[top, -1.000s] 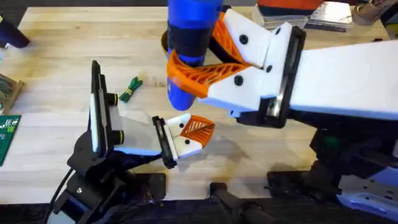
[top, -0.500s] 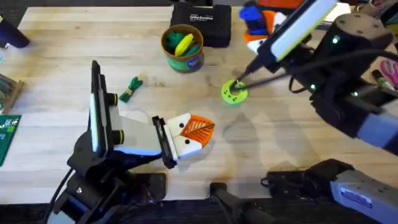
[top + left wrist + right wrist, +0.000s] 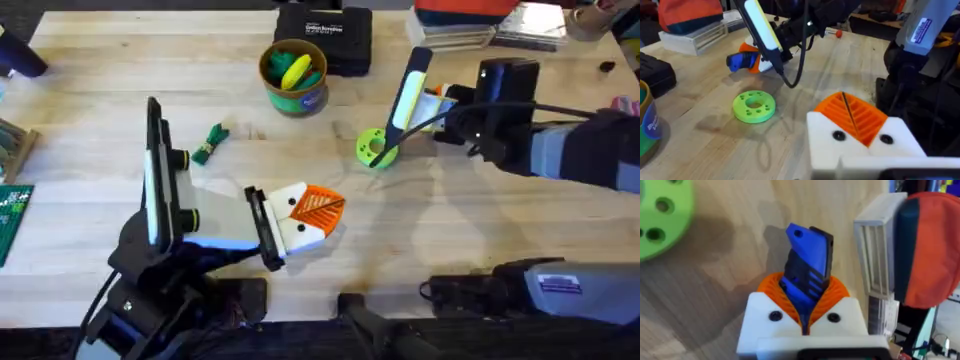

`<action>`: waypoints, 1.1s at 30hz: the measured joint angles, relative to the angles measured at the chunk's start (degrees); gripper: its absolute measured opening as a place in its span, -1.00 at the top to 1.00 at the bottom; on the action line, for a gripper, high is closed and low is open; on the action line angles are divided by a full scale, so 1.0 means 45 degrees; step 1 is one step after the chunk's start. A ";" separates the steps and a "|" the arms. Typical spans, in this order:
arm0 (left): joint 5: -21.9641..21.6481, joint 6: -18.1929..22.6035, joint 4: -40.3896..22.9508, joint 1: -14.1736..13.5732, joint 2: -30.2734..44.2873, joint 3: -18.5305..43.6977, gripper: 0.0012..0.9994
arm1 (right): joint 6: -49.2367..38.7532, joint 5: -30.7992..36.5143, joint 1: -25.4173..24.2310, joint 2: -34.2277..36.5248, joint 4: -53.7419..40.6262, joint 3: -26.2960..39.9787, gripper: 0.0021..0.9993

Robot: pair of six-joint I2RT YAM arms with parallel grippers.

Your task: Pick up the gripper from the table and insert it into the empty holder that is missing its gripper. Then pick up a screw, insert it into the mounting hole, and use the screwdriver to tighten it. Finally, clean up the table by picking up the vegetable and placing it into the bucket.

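My right gripper point(image 3: 433, 95) hangs low over the table point(image 3: 100, 100) at the back right, shut on the blue screwdriver point(image 3: 807, 255), which sticks out between its orange fingers point(image 3: 771, 282). The left wrist view shows that screwdriver point(image 3: 740, 61) close to the wood beside the right gripper point(image 3: 752, 56). My left gripper point(image 3: 325, 215) rests near the table's middle, shut with nothing in it, and both white mounts carry orange fingers point(image 3: 862, 117). The green leafy vegetable point(image 3: 210, 143) lies left of centre. Behind it stands the bucket point(image 3: 293, 75). The screw is out of view.
A bright green ring disc point(image 3: 375, 148) with holes lies just left of the right gripper. A black case point(image 3: 322, 25) sits behind the bucket. A red-topped stack point(image 3: 470, 18) stands at the back right, and a green circuit board point(image 3: 12, 215) lies at the left edge.
The right arm, a second ago close under the camera with the screwdriver, has dropped and swung to the back right beside the green ring. The left arm has not moved.
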 joint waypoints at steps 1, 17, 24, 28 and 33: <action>-0.0005 0.0000 0.0000 0.0000 0.0001 0.0000 0.99 | -0.0154 0.0018 0.0000 0.0141 -0.0004 0.0005 0.92; -0.0029 0.0000 0.0000 0.0000 0.0002 0.0000 0.99 | 0.2555 0.0309 0.0750 -0.0187 -0.1220 0.0578 -0.99; -0.0029 0.0013 0.0000 0.0000 -0.0002 0.0000 0.97 | 0.6071 0.0237 0.1820 -0.1346 -0.3052 0.0573 -0.99; -0.0034 0.0043 0.0000 0.0000 -0.0003 0.0000 -0.22 | 0.8053 0.0148 0.1846 -0.3275 -0.4190 0.0583 -0.99; -0.0034 0.0003 0.0000 0.0000 -0.0002 0.0000 -0.97 | 0.9854 -0.0047 0.1846 -0.5641 -0.5380 0.0682 -0.99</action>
